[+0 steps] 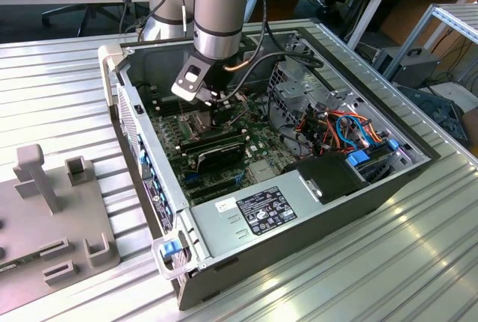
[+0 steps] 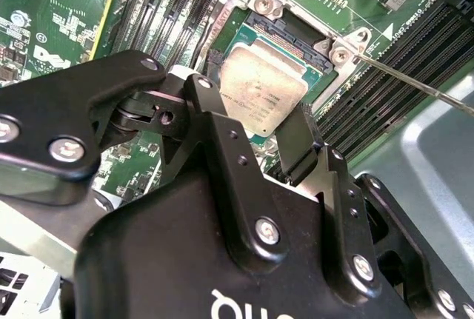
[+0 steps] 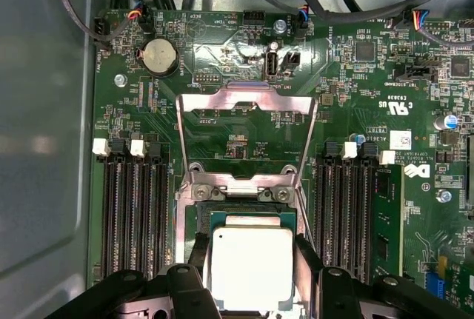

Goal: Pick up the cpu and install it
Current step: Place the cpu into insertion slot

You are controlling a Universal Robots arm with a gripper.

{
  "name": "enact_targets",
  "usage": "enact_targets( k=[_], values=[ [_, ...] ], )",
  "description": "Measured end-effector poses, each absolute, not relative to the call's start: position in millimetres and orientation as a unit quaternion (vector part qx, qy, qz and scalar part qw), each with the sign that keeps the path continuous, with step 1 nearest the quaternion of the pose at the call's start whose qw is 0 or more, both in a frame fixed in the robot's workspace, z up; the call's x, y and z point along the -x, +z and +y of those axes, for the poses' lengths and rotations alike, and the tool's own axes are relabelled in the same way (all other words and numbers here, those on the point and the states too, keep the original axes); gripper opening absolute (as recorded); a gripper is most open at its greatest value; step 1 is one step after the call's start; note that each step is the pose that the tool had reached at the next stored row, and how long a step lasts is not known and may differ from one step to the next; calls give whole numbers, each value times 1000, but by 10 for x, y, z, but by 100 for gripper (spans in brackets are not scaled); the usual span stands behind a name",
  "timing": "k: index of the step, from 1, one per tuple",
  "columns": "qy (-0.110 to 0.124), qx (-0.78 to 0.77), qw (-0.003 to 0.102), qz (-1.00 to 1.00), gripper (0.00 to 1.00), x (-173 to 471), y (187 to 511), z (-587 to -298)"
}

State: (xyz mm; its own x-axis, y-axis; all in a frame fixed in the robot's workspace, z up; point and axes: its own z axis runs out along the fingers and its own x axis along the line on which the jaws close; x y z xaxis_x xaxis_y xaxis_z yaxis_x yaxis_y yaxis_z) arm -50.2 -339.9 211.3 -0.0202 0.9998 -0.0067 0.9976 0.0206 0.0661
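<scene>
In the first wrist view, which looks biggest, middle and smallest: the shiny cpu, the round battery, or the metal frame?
1. metal frame, clearly the largest
2. cpu
3. round battery, smallest

The label point(image 1: 261, 211) on the power supply point(image 1: 224, 238) carries print too small to read. White lettering dots the circuit board point(image 3: 355, 82), faint marks cross the cpu point(image 2: 261, 97), and cut-off white letters mark the claw point(image 2: 255, 123).

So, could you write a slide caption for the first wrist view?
Black gripper holds the flat square silver-grey cpu over the green motherboard, beside the opened hinged metal frame.
</scene>
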Motion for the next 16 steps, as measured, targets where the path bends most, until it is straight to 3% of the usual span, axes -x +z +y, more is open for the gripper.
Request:
enact_targets(
  k=[16],
  values=[
    [21, -698, 26, 715, 55, 502, 2156, -3399]
  ],
)
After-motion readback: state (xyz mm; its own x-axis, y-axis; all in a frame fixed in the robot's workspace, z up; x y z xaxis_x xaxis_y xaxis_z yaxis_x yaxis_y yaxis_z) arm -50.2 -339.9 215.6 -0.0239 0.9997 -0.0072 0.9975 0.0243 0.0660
